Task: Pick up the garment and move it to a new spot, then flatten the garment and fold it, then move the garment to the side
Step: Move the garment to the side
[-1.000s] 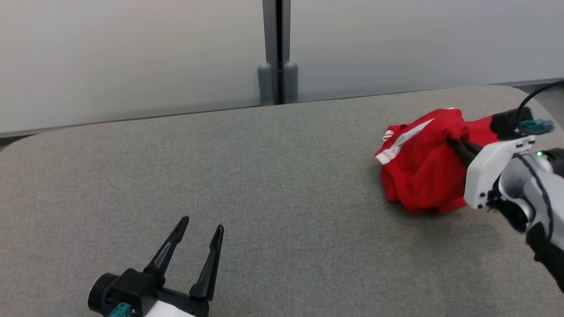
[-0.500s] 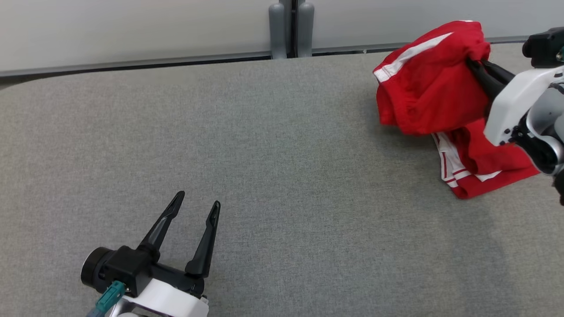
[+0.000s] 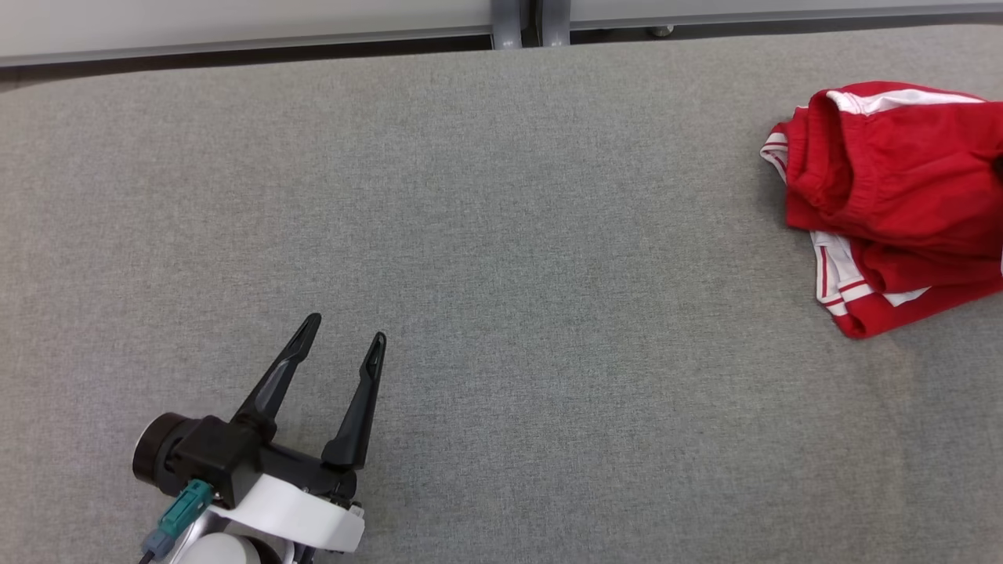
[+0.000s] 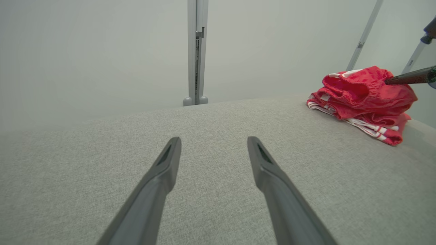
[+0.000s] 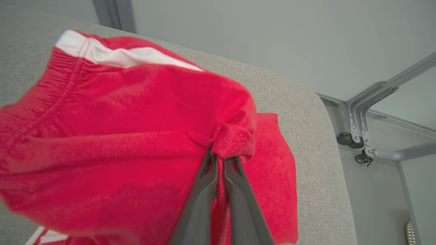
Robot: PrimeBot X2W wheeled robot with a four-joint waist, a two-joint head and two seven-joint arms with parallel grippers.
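Observation:
The garment (image 3: 893,196) is a pair of red shorts with white stripes, heaped near the right edge of the grey padded table (image 3: 501,235). In the right wrist view my right gripper (image 5: 219,156) is shut on a pinched tuft of the garment (image 5: 119,119), holding the top layer up while the lower part lies on the table. My left gripper (image 3: 346,327) stands open over bare table at the lower left, far from the cloth. The left wrist view shows its spread fingers (image 4: 214,139), the garment (image 4: 361,95) at the far right, and a right finger (image 4: 405,79) reaching into it.
A grey post (image 3: 517,12) and pale wall panels run behind the table's far edge. Past the table's rounded right corner (image 5: 320,102) the floor drops away, with a metal frame on castors (image 5: 368,132) standing there.
The head camera has tipped downward. My right gripper has lowered the bunched garment, and it has passed beyond the head view's right edge. The left gripper stays open and has moved lower.

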